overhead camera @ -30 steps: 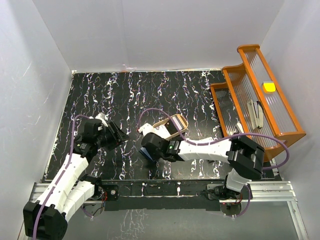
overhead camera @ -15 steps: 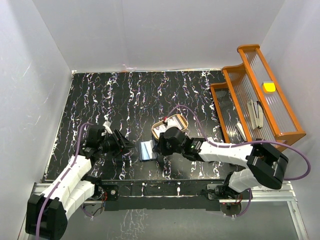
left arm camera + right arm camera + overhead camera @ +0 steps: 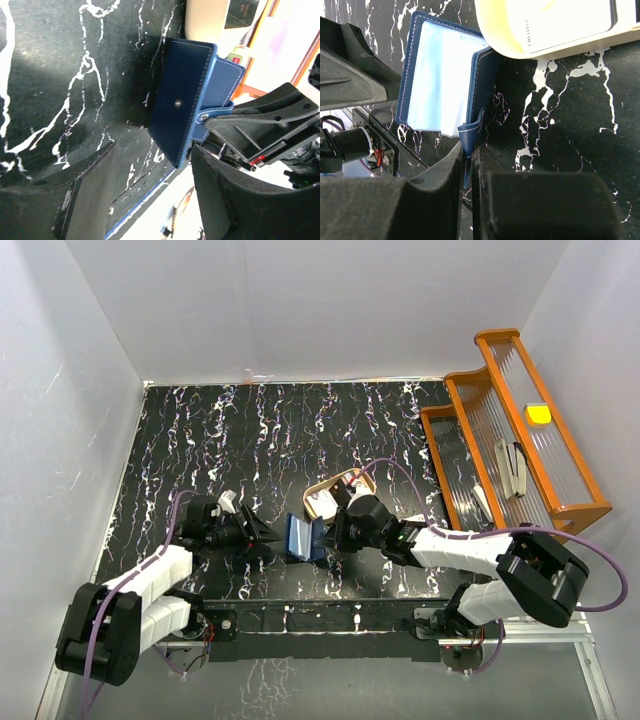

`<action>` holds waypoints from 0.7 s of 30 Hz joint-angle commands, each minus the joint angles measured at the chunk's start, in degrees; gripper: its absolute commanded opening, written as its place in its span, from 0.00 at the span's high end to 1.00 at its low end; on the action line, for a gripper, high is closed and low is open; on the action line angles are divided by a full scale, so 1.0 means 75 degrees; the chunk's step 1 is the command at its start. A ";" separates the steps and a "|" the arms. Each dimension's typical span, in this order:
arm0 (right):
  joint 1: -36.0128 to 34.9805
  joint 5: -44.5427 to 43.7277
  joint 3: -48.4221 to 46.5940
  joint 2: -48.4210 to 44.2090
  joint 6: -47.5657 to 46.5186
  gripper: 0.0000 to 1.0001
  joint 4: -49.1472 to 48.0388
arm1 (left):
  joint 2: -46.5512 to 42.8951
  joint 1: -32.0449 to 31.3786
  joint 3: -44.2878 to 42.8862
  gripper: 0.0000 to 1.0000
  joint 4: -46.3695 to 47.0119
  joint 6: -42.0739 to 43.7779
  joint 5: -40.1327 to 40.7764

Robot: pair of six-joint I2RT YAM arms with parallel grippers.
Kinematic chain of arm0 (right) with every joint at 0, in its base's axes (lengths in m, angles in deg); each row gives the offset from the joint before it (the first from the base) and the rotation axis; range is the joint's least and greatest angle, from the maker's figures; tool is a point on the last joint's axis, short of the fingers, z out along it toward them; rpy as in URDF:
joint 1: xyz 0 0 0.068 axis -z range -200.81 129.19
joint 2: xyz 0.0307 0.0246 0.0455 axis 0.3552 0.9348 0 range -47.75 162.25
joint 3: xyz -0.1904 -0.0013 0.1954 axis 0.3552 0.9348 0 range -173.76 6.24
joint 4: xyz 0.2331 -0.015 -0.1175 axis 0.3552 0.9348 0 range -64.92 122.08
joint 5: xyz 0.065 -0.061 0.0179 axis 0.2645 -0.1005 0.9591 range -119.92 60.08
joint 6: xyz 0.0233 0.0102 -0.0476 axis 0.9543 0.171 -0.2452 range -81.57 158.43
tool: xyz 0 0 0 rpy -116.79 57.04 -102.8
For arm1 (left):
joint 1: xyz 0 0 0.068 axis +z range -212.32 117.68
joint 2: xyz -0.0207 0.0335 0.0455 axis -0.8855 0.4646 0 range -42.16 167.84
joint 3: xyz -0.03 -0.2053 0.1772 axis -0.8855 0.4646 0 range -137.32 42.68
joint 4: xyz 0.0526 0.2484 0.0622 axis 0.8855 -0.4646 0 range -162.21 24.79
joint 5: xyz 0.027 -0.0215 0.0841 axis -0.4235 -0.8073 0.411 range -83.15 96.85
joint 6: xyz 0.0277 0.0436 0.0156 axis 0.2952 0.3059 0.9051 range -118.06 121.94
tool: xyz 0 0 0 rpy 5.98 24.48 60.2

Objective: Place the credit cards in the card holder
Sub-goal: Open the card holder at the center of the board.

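Left gripper (image 3: 262, 533) has slid in toward centre. Small navy-blue, stitched, leather-look folding card holder (image 3: 300, 537) is now propped half open on the black white-veined tabletop (image 3: 200, 430), between both grippers, just in front of the tan rounded-corner tray (image 3: 322, 485). Right gripper (image 3: 470, 162) is pinched on its snap tab. Left jaws gape, holding nothing. Left wrist view: matte outer cover, metal stud. Right wrist view: pale blue glossy lining and the tray's smooth cream-yellow corner (image 3: 545, 25).
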 commanded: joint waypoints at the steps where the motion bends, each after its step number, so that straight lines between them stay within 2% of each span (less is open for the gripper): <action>1: 0.0044 0.0268 0.0045 -0.0188 0.0003 0.98 -0.0606 | 0.0327 -0.0076 0.0145 0.41 0.1517 -0.0551 -0.0808; 6: 0.0044 0.0519 -0.0088 -0.0328 -0.0264 0.98 -0.0686 | 0.0412 -0.0107 0.0195 0.37 0.2230 -0.0893 -0.0968; 12: 0.0045 0.0576 -0.0224 -0.0383 -0.0293 0.98 -0.0550 | 0.0662 -0.0119 0.0173 0.37 0.1838 -0.0500 -0.0549; 21: 0.0044 0.0498 0.0467 -0.0330 -0.0071 0.99 -0.0969 | 0.1196 -0.0178 0.0058 0.39 0.1304 0.0148 -0.0131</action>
